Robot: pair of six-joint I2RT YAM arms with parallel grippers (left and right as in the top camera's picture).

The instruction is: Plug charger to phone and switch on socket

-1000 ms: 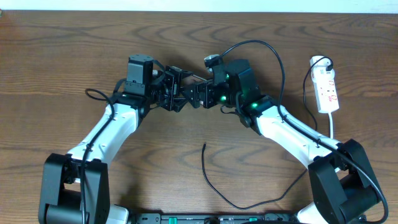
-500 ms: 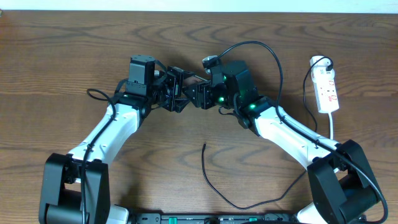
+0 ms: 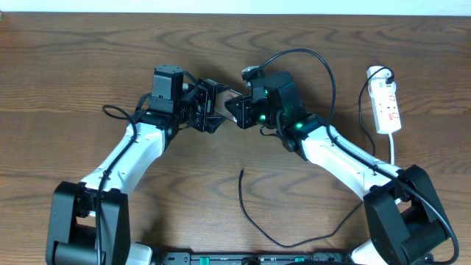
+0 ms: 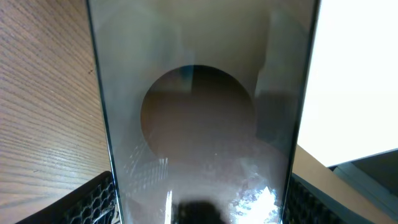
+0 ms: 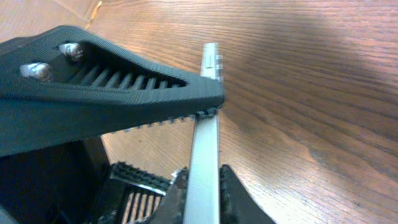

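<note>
Pre-plug step: left fingers [image 4: 93, 200] pinch the phone [image 4: 199, 124] by its edges, right fingers [image 5: 112, 93] can't tell, one touches its rim; next move needs the right fingers closed on the phone and the left ones opened.

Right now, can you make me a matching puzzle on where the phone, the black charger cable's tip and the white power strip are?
1. flat silver-edged phone, dark glossy face
2. plug tip of the thin black charger cable
3. elongated white power strip

A. lying near the right edge of the brown wooden table
B. lying loose at the table's front middle
C. gripped by the left claw

Pairs: 1-C, 2-B, 3-A
</note>
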